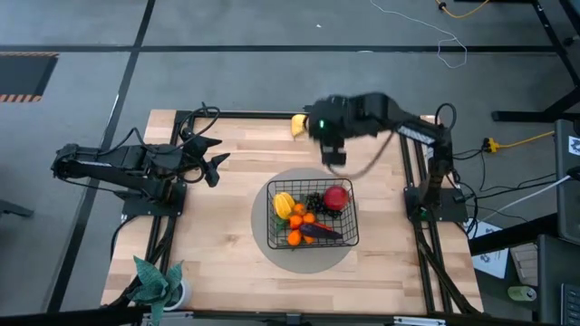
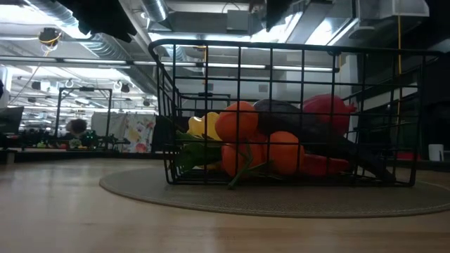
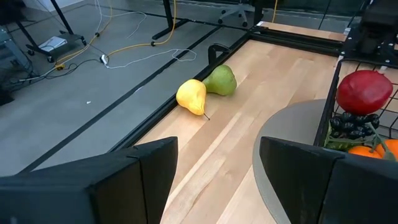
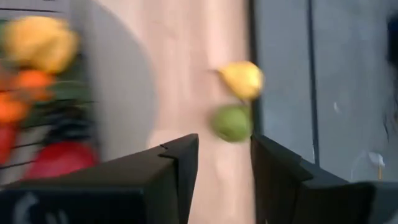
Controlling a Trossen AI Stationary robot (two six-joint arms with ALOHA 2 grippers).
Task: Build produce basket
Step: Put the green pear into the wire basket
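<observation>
The black wire basket (image 1: 270,217) (image 2: 169,105) stands on a round grey mat (image 1: 304,261) at mid-table. It holds a red apple (image 1: 336,196) (image 3: 364,90), a yellow ridged fruit (image 1: 285,204), oranges (image 2: 238,121), dark grapes (image 3: 351,124) and an eggplant (image 1: 323,233). A yellow pear (image 3: 191,96) (image 4: 242,78) and a green pear (image 3: 221,81) (image 4: 231,122) lie side by side on the wood near the far edge. My right gripper (image 1: 335,161) (image 4: 224,146) hangs open above the table between the pears and the basket. My left gripper (image 1: 217,156) (image 3: 217,146) waits open at the left.
A green potted plant (image 1: 159,282) stands at the near left corner. Black frame rails (image 3: 217,53) run along the table's far and side edges. Bare wood lies between the mat and the pears and along the near edge.
</observation>
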